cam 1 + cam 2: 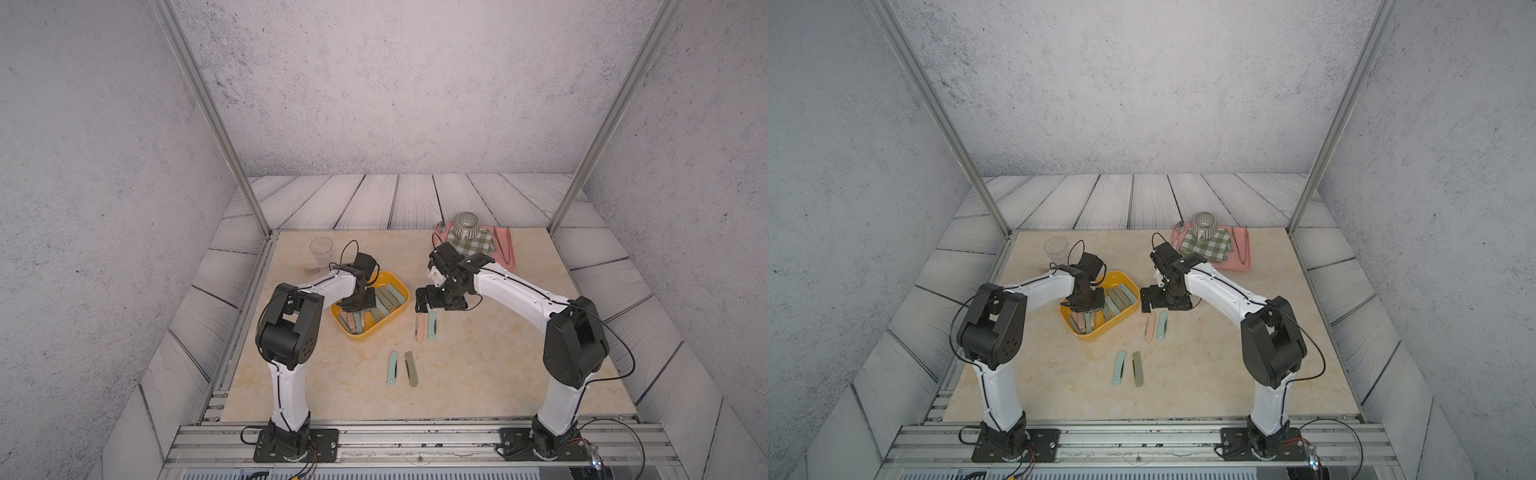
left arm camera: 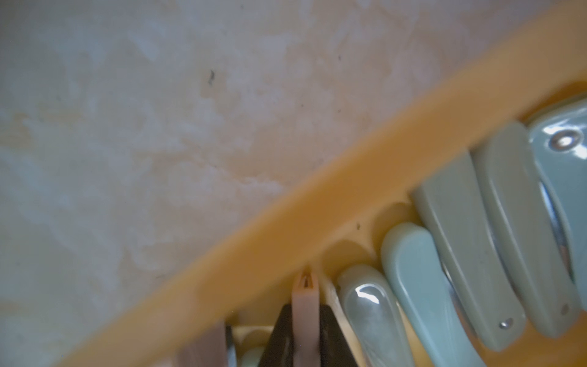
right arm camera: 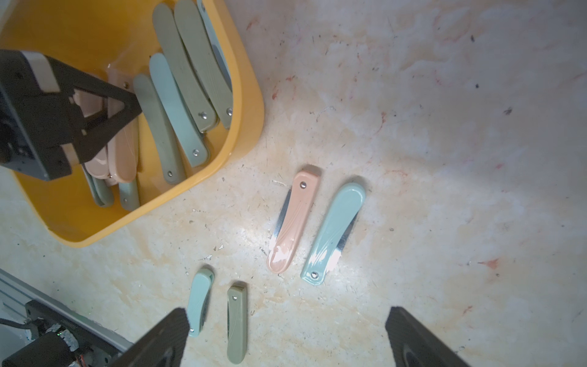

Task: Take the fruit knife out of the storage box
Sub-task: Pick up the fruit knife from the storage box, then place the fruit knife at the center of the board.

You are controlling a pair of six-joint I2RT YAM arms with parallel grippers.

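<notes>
In both top views we see the left claw (image 1: pixel 353 306) (image 1: pixel 1086 306) reaching down into the storage box (image 1: pixel 394 279) (image 1: pixel 1124 277), which sits on the tabletop (image 1: pixel 478 374) (image 1: pixel 1204 374) in front of the left arm. Its tips are hidden among the knives there. The right claw (image 1: pixel 434 302) hangs just beside the box, close to a loose pink knife (image 1: pixel 420 327) and a loose blue-green knife (image 1: pixel 432 325) lying side by side. Nearer the arm bases lie a second blue-green knife (image 1: pixel 392 368) and an olive knife (image 1: pixel 410 368), also side by side. At the far right is a pink tray (image 1: pixel 494 261) with a checked cloth (image 1: pixel 473 244) and a ribbed cup (image 1: pixel 465 224). A clear glass (image 1: pixel 321 248) stands at the far left.

From the left wrist we see the left claw (image 2: pixel 305 307) pinched narrow on the pink fruit knife (image 2: pixel 305 330), inside the box just by its orange wall (image 2: pixel 317 203). Blue-green and olive knives lie packed beside it. We cannot tell whether the held knife is off the box floor.

From the right wrist we see the right claw (image 3: pixel 286 314) spread wide with nothing between its tips, and the four loose knives on the tabletop ahead of it. The left claw (image 3: pixel 108 124) shows inside the box (image 3: pixel 251 105), clamped on the pink fruit knife (image 3: pixel 125 152), which is within the walls.
</notes>
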